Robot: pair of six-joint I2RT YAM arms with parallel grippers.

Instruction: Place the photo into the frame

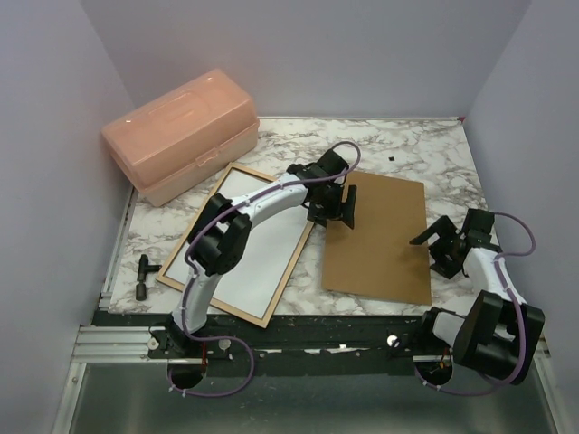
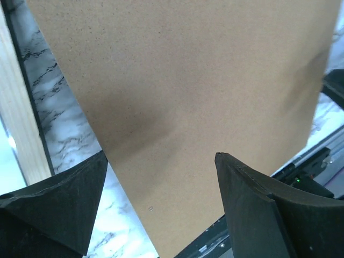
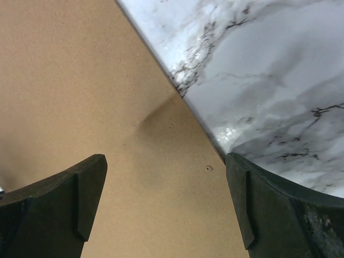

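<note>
At the left the frame (image 1: pixel 177 253) lies back-up on the counter (image 1: pixel 425 154) with a white sheet in it, which I take to be the photo (image 1: pixel 261 260) face down. My left arm (image 1: pixel 271 194) reaches across it, and a low elbow could drag the print askew. The left jaws stand wide and empty over the left edge of the backing board (image 1: pixel 380 240), which lies flat, so a pinch may only scrape it or shove it into the frame. On the right arm (image 1: pixel 484 271), the right jaws gape empty over the board's right edge, and an uneven push from the two sides could skew it.
</note>
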